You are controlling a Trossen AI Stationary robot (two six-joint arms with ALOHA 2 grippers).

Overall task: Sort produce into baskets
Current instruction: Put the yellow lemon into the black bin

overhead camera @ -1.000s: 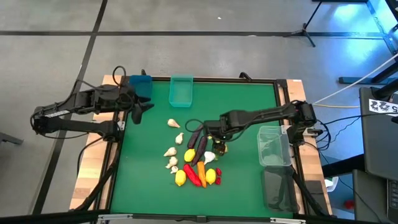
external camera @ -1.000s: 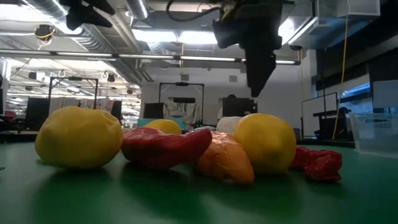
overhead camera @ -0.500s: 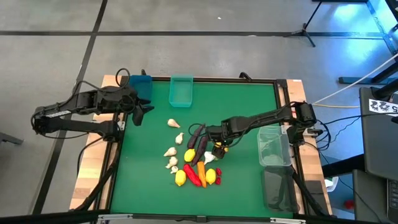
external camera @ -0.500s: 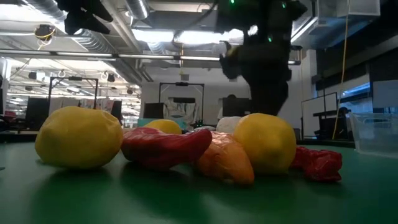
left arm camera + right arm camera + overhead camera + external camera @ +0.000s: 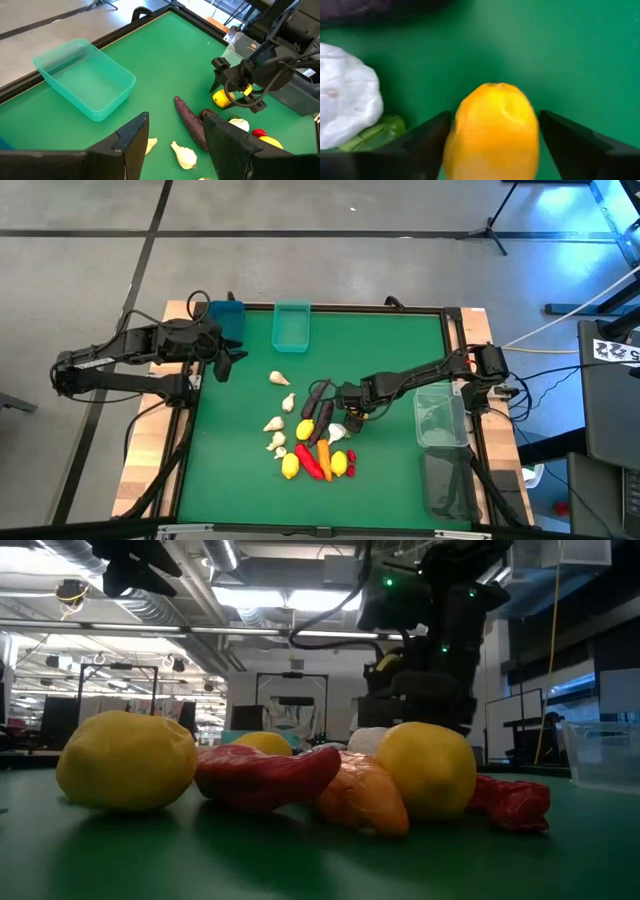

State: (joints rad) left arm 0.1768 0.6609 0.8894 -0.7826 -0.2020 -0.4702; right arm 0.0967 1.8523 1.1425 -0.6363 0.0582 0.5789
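Observation:
The produce lies in a pile at the mat's middle: lemons [image 5: 305,430], garlic bulbs [image 5: 272,423], two eggplants [image 5: 325,412], a carrot [image 5: 324,452] and red chilies [image 5: 308,460]. My right gripper [image 5: 352,413] is low over the pile's right side, open. Its two fingers stand on either side of a yellow lemon [image 5: 492,130] that rests on the mat, beside a garlic bulb [image 5: 347,95] and a green bit [image 5: 375,132]. My left gripper [image 5: 226,360] is open and empty, hovering near the blue bin [image 5: 227,318]. My right gripper comes at the lemon from above, with one finger [image 5: 420,145] on each side of it. The lemon fills the gap between the fingers. I cannot tell whether they touch it. The lemon lies on the mat.
The teal bin [image 5: 291,326] stands at the far edge beside the blue one. The clear bin [image 5: 440,415] and the dark grey bin [image 5: 448,485] stand at the right edge. The mat's far right and near left are bare green.
My right gripper has come down from above the pile to the lemon on the mat, so that its fingers now stand around it.

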